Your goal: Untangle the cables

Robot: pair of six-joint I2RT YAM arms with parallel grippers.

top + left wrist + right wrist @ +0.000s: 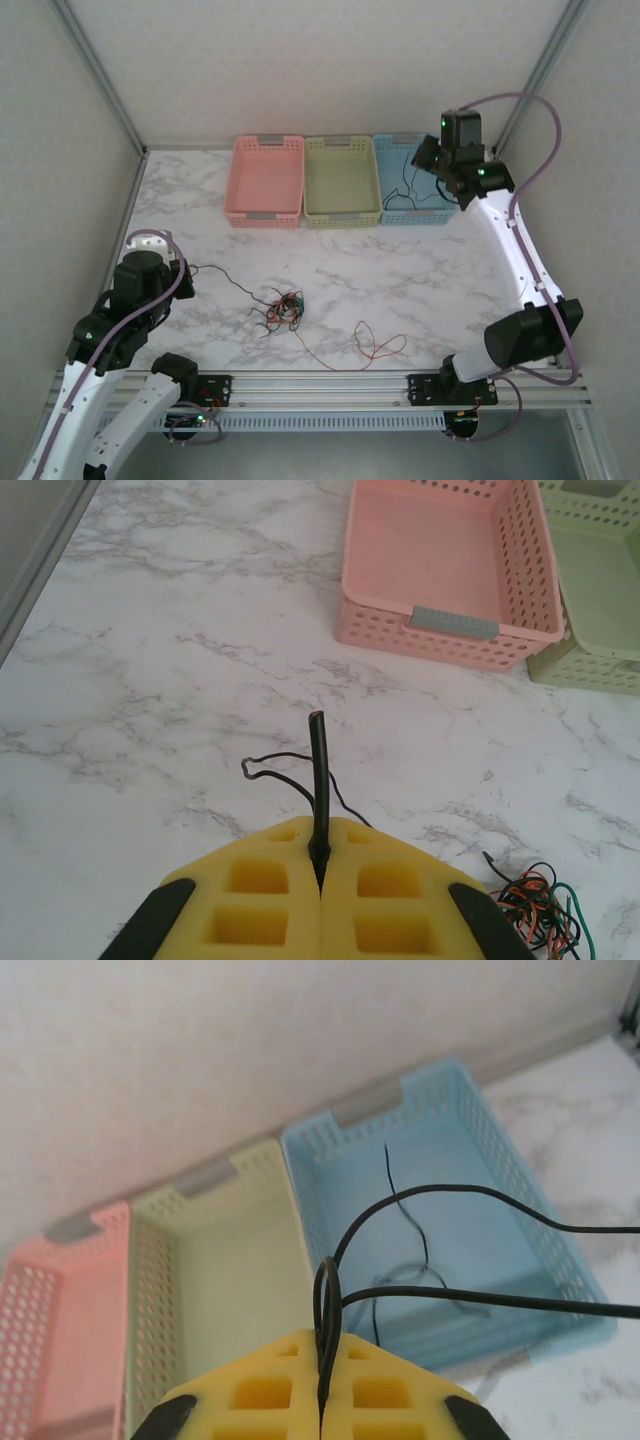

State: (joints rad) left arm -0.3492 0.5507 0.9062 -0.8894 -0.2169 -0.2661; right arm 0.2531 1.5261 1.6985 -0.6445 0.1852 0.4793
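Left gripper [320,865] pinches a thin black wire [318,770]; the knotted multicolour wire clump [540,905] lies right of it, so pulling may tighten knots. Right gripper [322,1360] clamps a second thin black wire [440,1192] above the blue plastic basket [560,1260]

The top view looks down from above and behind the arm bases at 6 o'clock, taking in the whole marble surface [420,270]. The left wrist camera, at 8 o'clock, sits low and close behind the left tool [320,845], facing 1 o'clock. The right wrist camera, at 1 o'clock, looks obliquely past the right tool [322,1360]. All three share the pink basket [266,180] and green basket [342,180].
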